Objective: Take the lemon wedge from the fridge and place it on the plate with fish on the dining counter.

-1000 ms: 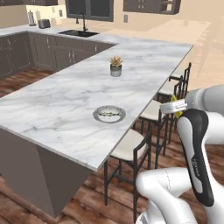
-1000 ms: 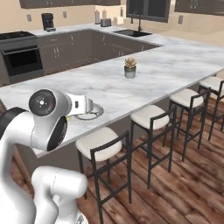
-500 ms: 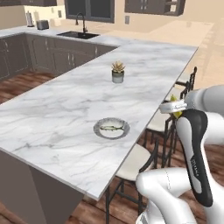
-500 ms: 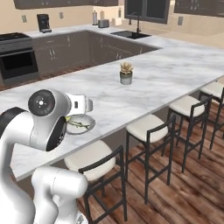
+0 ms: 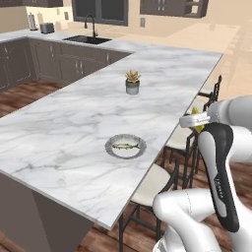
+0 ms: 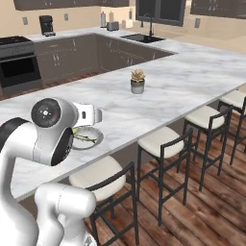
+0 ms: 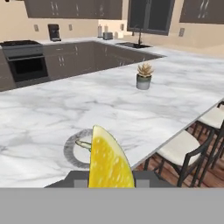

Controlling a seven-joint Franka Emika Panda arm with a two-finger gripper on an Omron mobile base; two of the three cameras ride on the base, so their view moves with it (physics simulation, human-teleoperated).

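My fingers (image 7: 111, 181) pinch the lemon wedge (image 7: 108, 162) by its flat sides above the counter (image 5: 74, 123) edge, near the plate with fish (image 5: 126, 146); light, soft, slippery, it likely wants gentle pressure.

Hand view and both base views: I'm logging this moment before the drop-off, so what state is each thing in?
gripper: shut on the lemon wedge, short of the counter edge.
lemon wedge: held, upright between the fingers.
plate with fish: on the dining counter, fish lying flat, no wedge on it yet.
potted succulent: upright on the counter.
stools: upright along the counter.
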